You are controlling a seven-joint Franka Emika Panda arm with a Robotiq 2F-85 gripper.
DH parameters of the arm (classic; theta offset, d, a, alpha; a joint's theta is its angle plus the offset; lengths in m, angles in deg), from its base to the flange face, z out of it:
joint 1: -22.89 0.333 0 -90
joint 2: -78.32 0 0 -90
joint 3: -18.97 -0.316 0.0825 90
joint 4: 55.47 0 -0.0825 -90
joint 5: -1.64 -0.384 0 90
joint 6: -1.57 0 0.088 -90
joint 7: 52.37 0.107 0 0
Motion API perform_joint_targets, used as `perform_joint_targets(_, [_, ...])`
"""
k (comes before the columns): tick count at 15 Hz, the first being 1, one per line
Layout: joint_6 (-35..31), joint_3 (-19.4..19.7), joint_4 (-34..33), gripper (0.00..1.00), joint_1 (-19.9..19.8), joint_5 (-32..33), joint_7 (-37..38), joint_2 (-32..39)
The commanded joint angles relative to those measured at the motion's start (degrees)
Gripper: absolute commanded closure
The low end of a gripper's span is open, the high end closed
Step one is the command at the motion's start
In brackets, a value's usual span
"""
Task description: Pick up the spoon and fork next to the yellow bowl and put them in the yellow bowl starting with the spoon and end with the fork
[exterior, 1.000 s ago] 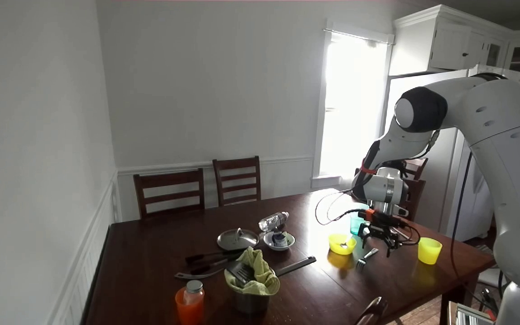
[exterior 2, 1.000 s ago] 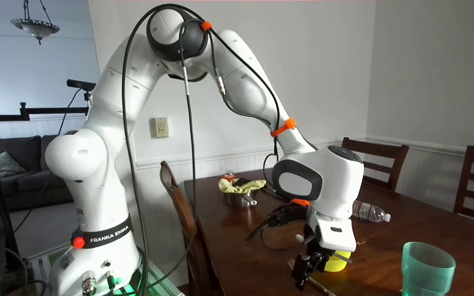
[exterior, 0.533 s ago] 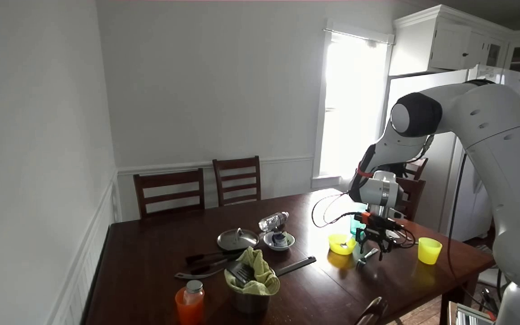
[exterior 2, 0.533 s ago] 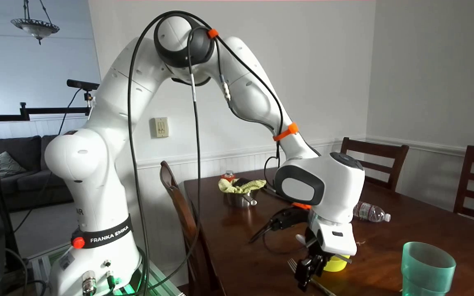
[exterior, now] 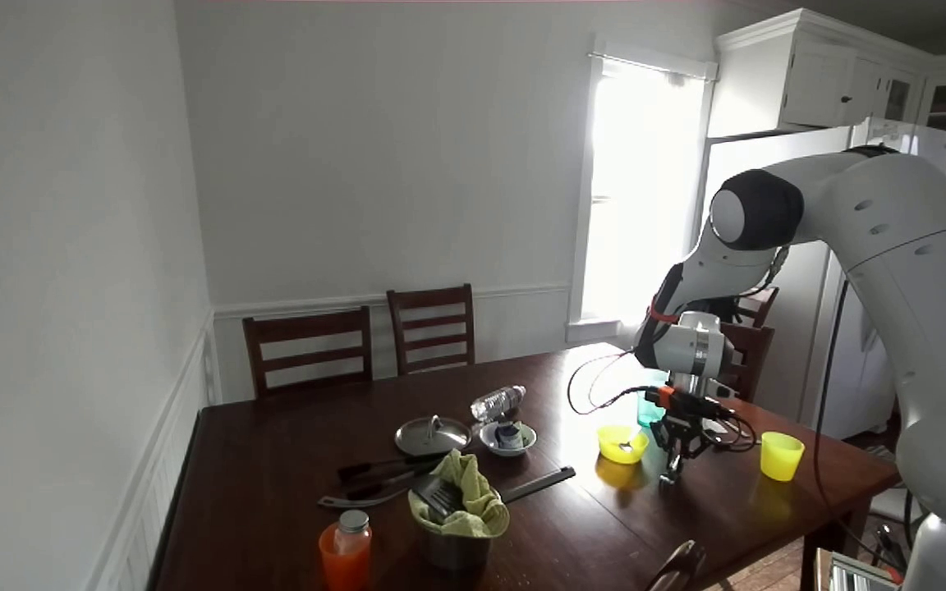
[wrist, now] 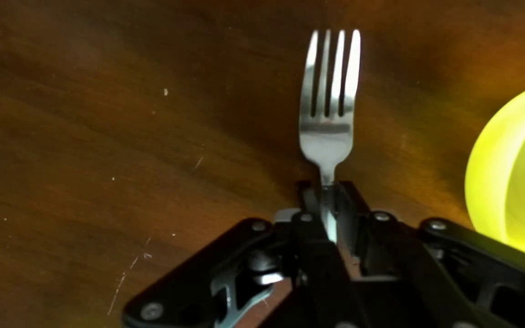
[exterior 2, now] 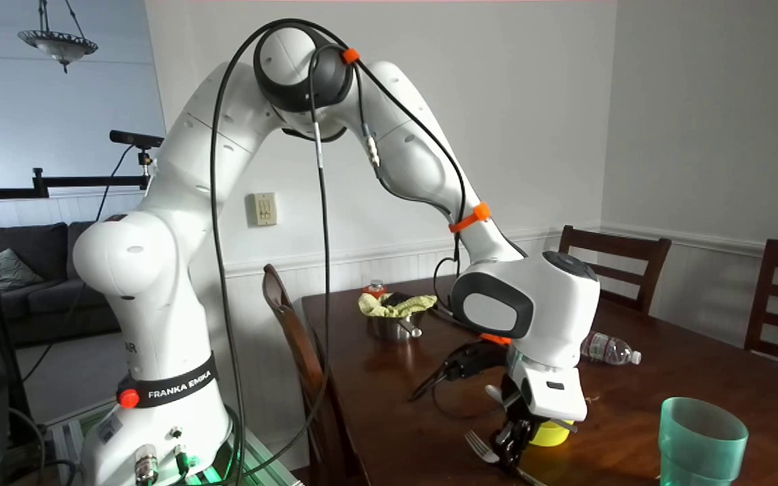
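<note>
Jaws pinch fork; black band reads "FRANKA EMIKA".

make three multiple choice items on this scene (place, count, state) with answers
1. Where is the spoon?
A) in the orange cup
B) in the yellow bowl
C) on the lid

2. How many tines has the fork?
A) two
B) three
C) four

3. How does the gripper stand?
A) closed on the fork's handle
B) wide open
C) holding the spoon

1 B: an exterior view shows it lying inside.
2 C: the wrist view shows all four.
3 A: there, its fingers flank the handle closely.
</note>
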Motion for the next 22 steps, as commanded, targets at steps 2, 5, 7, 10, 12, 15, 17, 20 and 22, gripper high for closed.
perform_joint_targets(2, [1.0, -0.9, -1.0, 1.00, -1.6, -1.5, -2.2, 0.5])
perform_joint_targets(5, [0.9, -0.7, 0.1, 0.98, -1.3, -1.3, -2.4, -0.8])
perform_joint_targets(7, [0.6, 0.1, 2.4, 0.98, -0.1, -0.2, -2.0, -3.2])
perform_joint_targets(10, [1.0, 1.8, 5.7, 0.98, 1.8, 2.0, -1.5, -7.5])
perform_joint_targets(12, [1.0, 3.4, 7.6, 0.98, 3.4, 3.9, -0.5, -10.2])
perform_joint_targets(15, [1.6, 4.8, 8.8, 0.98, 4.7, 5.8, -0.2, -14.0])
perform_joint_targets(17, [2.6, 4.9, 8.2, 0.98, 4.9, 6.1, -0.4, -15.6])
perform_joint_targets(20, [2.0, 4.2, 6.5, 0.91, 4.5, 4.9, -0.8, -13.8])
perform_joint_targets(22, [2.0, 4.1, 6.5, 0.91, 4.5, 4.9, -0.8, -13.6])
